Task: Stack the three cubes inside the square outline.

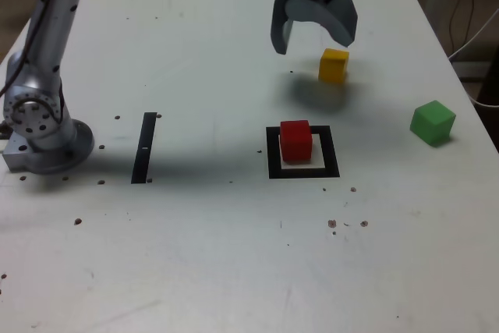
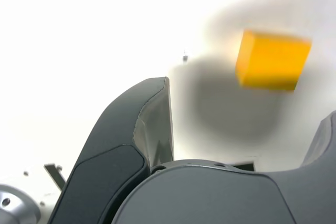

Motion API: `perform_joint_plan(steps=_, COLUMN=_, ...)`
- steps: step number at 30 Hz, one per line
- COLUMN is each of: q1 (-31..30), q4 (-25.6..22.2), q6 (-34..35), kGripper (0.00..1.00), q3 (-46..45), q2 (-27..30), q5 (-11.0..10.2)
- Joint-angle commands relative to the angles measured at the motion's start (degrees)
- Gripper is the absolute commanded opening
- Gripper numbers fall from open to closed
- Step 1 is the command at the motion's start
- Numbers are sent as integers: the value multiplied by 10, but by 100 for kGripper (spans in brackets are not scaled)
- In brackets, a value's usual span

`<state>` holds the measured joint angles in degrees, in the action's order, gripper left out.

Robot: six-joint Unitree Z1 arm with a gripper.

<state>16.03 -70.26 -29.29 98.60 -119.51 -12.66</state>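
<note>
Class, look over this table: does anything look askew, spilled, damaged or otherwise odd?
Nothing is damaged or spilled. The red cube sits toward the back of the square outline, not centred. Small dark specks dot the table.

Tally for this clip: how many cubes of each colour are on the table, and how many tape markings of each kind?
Red cube: 1, inside the square outline
Yellow cube: 1
Green cube: 1
Square outline: 1
Straight black tape strip: 1
Total: 3 cubes and 2 tape markings, 5 things
</note>
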Motion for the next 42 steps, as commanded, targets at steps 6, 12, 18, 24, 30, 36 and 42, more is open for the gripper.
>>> perform_joint_plan(steps=6, q1=-3, q4=-6, q6=-1, kGripper=93, q3=41, q2=-61, q5=-3)
perform_joint_plan(steps=12, q1=-12, q4=-31, q6=-3, kGripper=90, q3=85, q2=-75, q5=3)
perform_joint_plan(steps=18, q1=-14, q4=-50, q6=-3, kGripper=87, q3=93, q2=-74, q5=2)
perform_joint_plan(steps=24, q1=-20, q4=-34, q6=-2, kGripper=83, q3=91, q2=-97, q5=6)
perform_joint_plan(steps=30, q1=-21, q4=-14, q6=-2, kGripper=80, q3=87, q2=-109, q5=1)
perform_joint_plan(steps=36, q1=-21, q4=-13, q6=1, kGripper=72, q3=90, q2=-114, q5=-8)
perform_joint_plan(steps=42, q1=-21, q4=-15, q6=3, kGripper=57, q3=96, q2=-113, q5=-16)
